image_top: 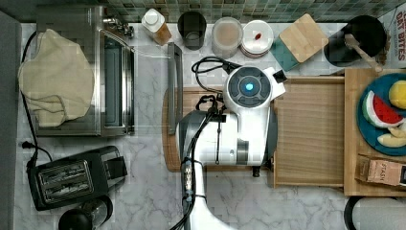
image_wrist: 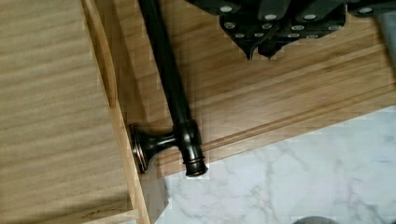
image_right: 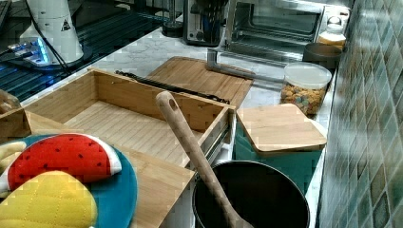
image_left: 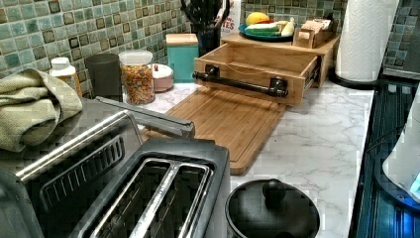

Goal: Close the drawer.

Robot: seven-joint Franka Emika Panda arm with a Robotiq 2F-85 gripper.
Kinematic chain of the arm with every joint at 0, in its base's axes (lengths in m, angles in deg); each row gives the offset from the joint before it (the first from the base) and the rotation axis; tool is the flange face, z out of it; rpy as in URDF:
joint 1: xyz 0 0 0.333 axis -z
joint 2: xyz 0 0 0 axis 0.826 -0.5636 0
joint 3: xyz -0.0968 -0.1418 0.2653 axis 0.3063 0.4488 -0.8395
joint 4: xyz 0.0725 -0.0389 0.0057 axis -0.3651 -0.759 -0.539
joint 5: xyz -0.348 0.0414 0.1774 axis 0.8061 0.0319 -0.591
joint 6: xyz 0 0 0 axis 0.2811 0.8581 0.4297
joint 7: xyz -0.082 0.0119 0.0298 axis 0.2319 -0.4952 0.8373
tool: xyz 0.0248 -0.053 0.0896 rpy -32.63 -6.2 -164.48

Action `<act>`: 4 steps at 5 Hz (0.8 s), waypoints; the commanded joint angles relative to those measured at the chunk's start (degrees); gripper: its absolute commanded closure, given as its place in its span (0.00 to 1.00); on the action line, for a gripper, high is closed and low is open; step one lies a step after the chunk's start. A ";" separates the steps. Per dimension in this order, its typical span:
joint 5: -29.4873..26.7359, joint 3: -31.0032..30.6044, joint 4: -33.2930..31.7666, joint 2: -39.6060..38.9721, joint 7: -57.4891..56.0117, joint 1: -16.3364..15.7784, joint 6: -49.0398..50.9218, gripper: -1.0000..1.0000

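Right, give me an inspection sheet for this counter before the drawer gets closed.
Surface: white marble-look counter, green tile backsplash behind.
Job's things: the drawer is pulled out and holds nothing; its dark bar handle hangs above the bamboo cutting board.
Clutter: toaster, toaster oven with its door down and a cloth on top, cereal jar, teal box with wooden lid, plate of plush fruit on the drawer cabinet, paper towel roll.
Grippers: gripper is near the handle, not touching it.
Cables: black cable looped beside the arm; toaster cord.
Surroundings: white robot base on a black surface beside the counter.
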 commanded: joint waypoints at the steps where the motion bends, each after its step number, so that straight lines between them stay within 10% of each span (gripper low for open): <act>1: 0.03 1.01 -8.31 -0.06 -5.12 1.46 -7.84 1.00; 4: 0.61 3.25 -10.96 -1.74 -12.01 3.85 -17.87 1.00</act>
